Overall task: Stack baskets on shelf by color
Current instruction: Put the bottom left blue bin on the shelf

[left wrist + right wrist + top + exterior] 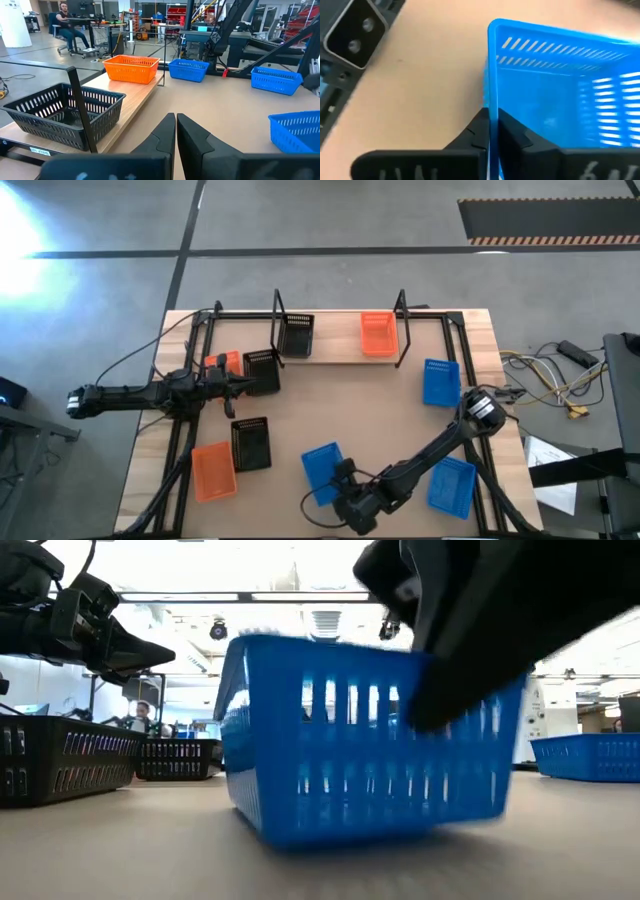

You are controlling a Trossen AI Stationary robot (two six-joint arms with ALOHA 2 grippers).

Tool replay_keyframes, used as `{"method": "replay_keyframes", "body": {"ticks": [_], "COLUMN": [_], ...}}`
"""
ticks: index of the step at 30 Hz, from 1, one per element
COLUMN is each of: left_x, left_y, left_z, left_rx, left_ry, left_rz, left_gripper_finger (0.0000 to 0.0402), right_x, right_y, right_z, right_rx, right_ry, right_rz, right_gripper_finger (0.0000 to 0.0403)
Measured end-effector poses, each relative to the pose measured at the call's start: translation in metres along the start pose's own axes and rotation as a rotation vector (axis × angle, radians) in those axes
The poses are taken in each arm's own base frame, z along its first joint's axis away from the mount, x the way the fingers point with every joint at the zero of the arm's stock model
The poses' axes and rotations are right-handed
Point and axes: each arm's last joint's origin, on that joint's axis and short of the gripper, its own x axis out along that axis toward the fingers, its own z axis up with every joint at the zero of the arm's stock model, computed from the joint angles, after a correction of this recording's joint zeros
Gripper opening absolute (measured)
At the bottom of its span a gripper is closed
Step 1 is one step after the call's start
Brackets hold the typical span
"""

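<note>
I have the right gripper with its fingers pinched on the blue basket rim, left gripper fingers closed empty; next I'd lift and carry it to the shelf.

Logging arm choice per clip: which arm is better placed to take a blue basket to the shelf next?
Right. The right gripper is shut on the blue basket wall; the left gripper, shut and empty, sits beside black baskets.

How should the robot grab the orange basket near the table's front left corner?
Probably pinch a thin side wall of the orange basket from above: it sits upright, open top up. Pick the wall away from the black basket beside it.
</note>
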Motion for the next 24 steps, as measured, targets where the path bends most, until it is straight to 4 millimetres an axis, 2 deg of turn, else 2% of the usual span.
{"method": "replay_keyframes", "body": {"ticks": [4,8,11,15,17,20,24], "left_x": [0.0,0.0,0.0,0.0,0.0,0.0,0.0], "left_y": [0.0,0.0,0.0,0.0,0.0,0.0,0.0], "left_z": [0.0,0.0,0.0,0.0,0.0,0.0,0.0], "left_rx": [0.0,0.0,0.0,0.0,0.0,0.001,0.0], "left_ry": [0.0,0.0,0.001,0.002,0.003,0.003,0.002], "left_rz": [0.0,0.0,0.0,0.0,0.0,0.0,0.0], "left_gripper_finger": [0.0,0.0,0.0,0.0,0.0,0.0,0.0], "right_x": [-0.032,-0.061,-0.076,-0.089,-0.092,-0.094,-0.087], "right_y": [-0.02,-0.063,-0.11,-0.188,-0.228,-0.282,-0.337], "right_z": [0.005,0.006,0.001,-0.022,-0.039,-0.062,-0.09], "right_rx": [-0.025,-0.015,0.015,0.103,0.162,0.244,0.323], "right_ry": [0.004,0.023,0.02,0.07,0.093,0.067,0.016], "right_rz": [-0.105,-0.215,-0.269,-0.378,-0.418,-0.389,-0.343], "right_gripper_finger": [0.001,0.0009,0.0009,0.0009,0.0009,0.0009,0.0009]}}
